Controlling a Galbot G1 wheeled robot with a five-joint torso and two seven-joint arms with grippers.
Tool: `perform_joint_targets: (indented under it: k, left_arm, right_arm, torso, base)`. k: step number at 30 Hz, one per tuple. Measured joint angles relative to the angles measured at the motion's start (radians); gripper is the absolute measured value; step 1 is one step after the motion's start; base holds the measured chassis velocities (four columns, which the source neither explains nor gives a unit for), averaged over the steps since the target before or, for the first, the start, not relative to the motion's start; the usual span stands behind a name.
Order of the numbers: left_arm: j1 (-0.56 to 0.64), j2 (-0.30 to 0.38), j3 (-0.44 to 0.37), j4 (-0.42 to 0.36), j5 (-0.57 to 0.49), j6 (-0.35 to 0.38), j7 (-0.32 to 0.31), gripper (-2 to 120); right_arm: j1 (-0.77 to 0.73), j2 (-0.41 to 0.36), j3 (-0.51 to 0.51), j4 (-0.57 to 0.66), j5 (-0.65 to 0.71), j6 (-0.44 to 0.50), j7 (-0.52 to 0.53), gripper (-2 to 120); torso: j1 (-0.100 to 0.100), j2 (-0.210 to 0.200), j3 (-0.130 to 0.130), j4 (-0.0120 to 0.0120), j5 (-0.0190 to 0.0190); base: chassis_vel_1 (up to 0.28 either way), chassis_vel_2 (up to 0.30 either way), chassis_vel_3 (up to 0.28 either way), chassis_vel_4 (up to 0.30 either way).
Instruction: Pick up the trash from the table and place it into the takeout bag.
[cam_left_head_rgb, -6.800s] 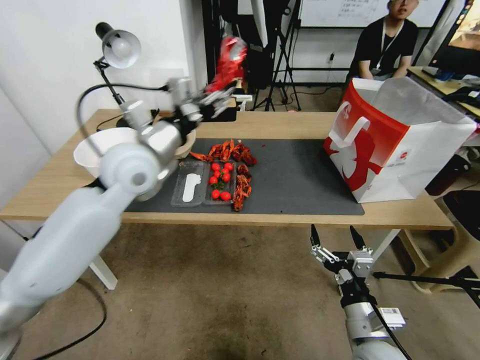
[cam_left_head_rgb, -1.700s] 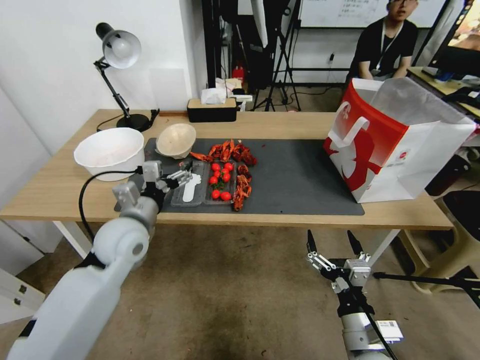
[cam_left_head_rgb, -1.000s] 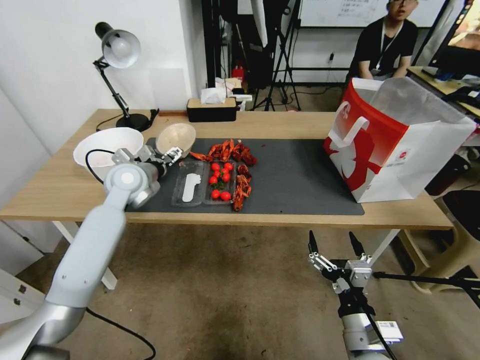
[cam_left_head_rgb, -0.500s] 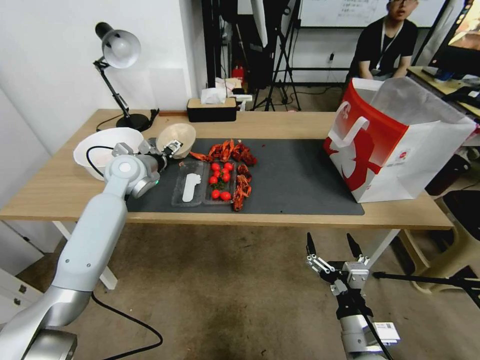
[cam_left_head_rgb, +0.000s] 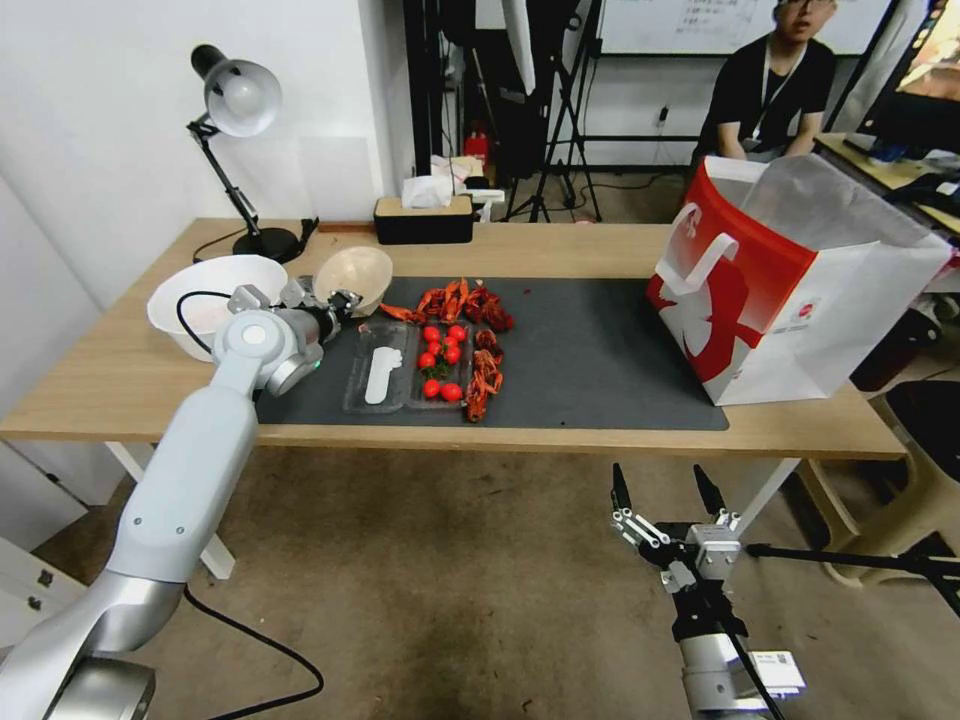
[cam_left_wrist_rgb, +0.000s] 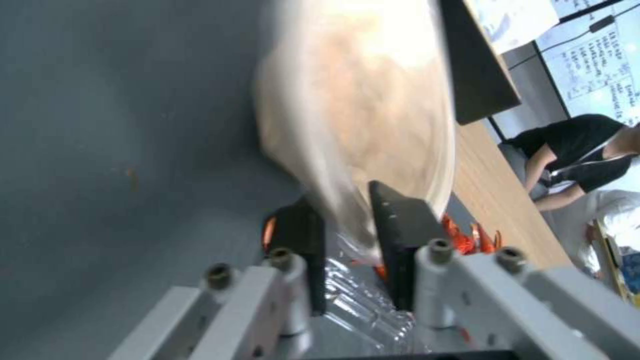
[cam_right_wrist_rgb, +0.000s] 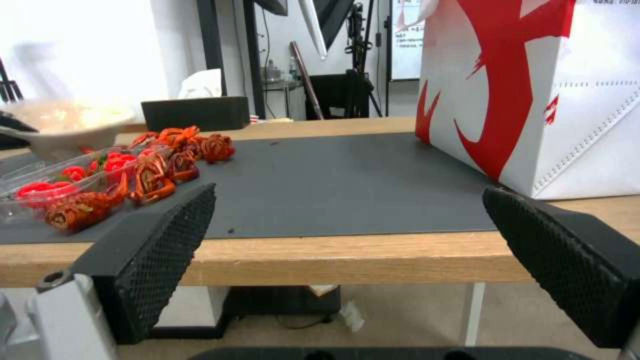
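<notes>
A beige paper bowl (cam_left_head_rgb: 358, 272) sits at the back left corner of the dark grey mat (cam_left_head_rgb: 600, 350) on the light-wood table (cam_left_head_rgb: 560, 245). My left gripper (cam_left_head_rgb: 338, 300) is at the bowl's near rim. In the left wrist view the bowl (cam_left_wrist_rgb: 360, 115) has one finger outside its wall and one inside, so the gripper (cam_left_wrist_rgb: 340, 195) is closing on the rim. The takeout bag (cam_left_head_rgb: 790, 290), white with a red front, stands open at the table's right end. My right gripper (cam_left_head_rgb: 668, 485) hangs open below the table's front edge, facing the bag (cam_right_wrist_rgb: 533, 90).
Red crayfish shells (cam_left_head_rgb: 465, 300) and a clear plastic tray (cam_left_head_rgb: 405, 365) with cherry tomatoes lie mid-mat beside the bowl. A large white bowl (cam_left_head_rgb: 205, 290), a desk lamp (cam_left_head_rgb: 235, 100) and a black tissue box (cam_left_head_rgb: 424, 220) stand along the left and back.
My left gripper came down from high above the table to the beige bowl and is closing over its rim. The right arm barely shifted.
</notes>
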Motion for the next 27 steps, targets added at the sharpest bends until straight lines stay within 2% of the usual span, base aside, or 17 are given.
perform_joint_targets:
  k: [3,4,6,7,9,10,11,12,15,16,18,19,20,22,24,27]
  left_arm:
    - [0.019,0.007,0.003,-0.029,0.025,-0.020,0.029,5]
    - [0.039,0.015,0.006,-0.079,0.051,-0.030,0.063,0]
    - [0.054,0.020,0.012,-0.133,0.090,-0.037,0.103,0]
    - [0.054,0.020,0.012,-0.133,0.090,-0.037,0.103,0]
    - [0.060,0.023,0.028,-0.185,0.170,-0.054,0.159,0]
    - [0.059,0.024,0.038,-0.198,0.216,-0.068,0.194,0]
    - [0.059,0.024,0.038,-0.198,0.216,-0.068,0.194,0]
    - [0.057,0.027,0.046,-0.203,0.252,-0.079,0.223,0]
    - [0.030,0.046,0.091,-0.203,0.412,-0.182,0.440,0]
    - [0.030,0.046,0.091,-0.203,0.412,-0.182,0.440,0]
    - [-0.012,0.060,0.158,-0.187,0.567,-0.274,0.592,0]
    - [-0.039,0.063,0.189,-0.185,0.620,-0.291,0.633,0]
    - [-0.039,0.063,0.189,-0.185,0.620,-0.291,0.633,0]
    - [-0.103,0.062,0.270,-0.185,0.720,-0.309,0.683,0]
    - [-0.122,0.059,0.295,-0.185,0.745,-0.312,0.689,0]
    - [-0.209,0.036,0.397,-0.189,0.815,-0.314,0.696,0]
  right_arm:
    - [0.003,0.000,-0.001,-0.004,0.000,0.000,0.000,100]
    - [0.005,0.000,-0.001,-0.006,0.000,0.000,0.000,100]
    - [0.005,-0.002,-0.001,-0.008,0.000,0.001,0.000,100]
    - [0.005,-0.002,-0.001,-0.008,0.000,0.001,0.000,100]
    - [0.006,-0.004,-0.001,-0.012,0.000,0.003,0.000,100]
    - [0.007,-0.004,-0.001,-0.014,0.001,0.004,0.000,100]
    - [0.007,-0.004,-0.001,-0.014,0.001,0.004,0.000,100]
    - [0.007,-0.003,-0.001,-0.016,0.001,0.005,0.000,100]
    - [0.006,-0.002,-0.001,-0.019,0.002,0.008,0.000,100]
    - [0.006,-0.002,-0.001,-0.019,0.002,0.008,0.000,100]
    - [0.004,-0.001,0.001,-0.020,0.002,0.010,0.000,100]
    - [0.003,0.000,0.003,-0.020,0.002,0.010,0.000,100]
    - [0.003,0.000,0.003,-0.020,0.002,0.010,0.000,100]
    - [0.001,0.004,0.005,-0.020,0.002,0.011,0.001,100]
    - [0.000,0.006,0.005,-0.020,0.002,0.012,0.001,100]
    - [-0.005,0.016,0.006,-0.020,-0.001,0.015,0.001,100]
  torso:
    - [0.000,0.000,0.000,-0.0001,-0.0002]
    - [0.000,0.000,0.000,0.0004,0.0000]
    - [0.000,0.000,0.000,0.0002,0.0001]
    - [0.000,0.000,0.000,0.0002,0.0001]
    - [0.000,0.000,0.000,-0.0001,0.0001]
    - [0.000,0.000,0.000,-0.0002,0.0002]
    - [0.000,0.000,0.000,-0.0002,0.0002]
    - [0.000,0.000,0.000,0.0000,0.0001]
    - [0.000,0.000,0.000,0.0003,0.0001]
    - [0.000,0.000,0.000,0.0003,0.0001]
    - [0.000,0.000,0.000,0.0002,-0.0001]
    - [0.000,0.000,0.000,0.0001,0.0000]
    - [0.000,0.000,0.000,0.0001,0.0000]
    - [0.000,0.000,0.000,0.0001,0.0002]
    - [0.000,0.000,0.000,-0.0002,0.0002]
    - [0.000,0.000,0.000,-0.0002,0.0003]
  base:
    - [0.000,0.000,0.000,0.000]
    - [0.000,0.000,0.000,0.000]
    - [0.000,0.000,0.000,0.000]
    - [0.000,0.000,0.000,0.000]
    - [0.000,0.000,0.000,0.000]
    - [0.000,0.000,0.000,0.000]
    - [0.000,0.000,0.000,0.000]
    - [0.000,0.000,0.000,0.000]
    - [0.000,0.000,0.000,0.000]
    - [0.000,0.000,0.000,0.000]
    - [0.000,0.000,0.000,0.000]
    - [0.000,0.000,0.000,0.000]
    - [0.000,0.000,0.000,0.000]
    - [0.000,0.000,0.000,0.000]
    - [0.000,0.000,0.000,0.000]
    - [0.000,0.000,0.000,0.000]
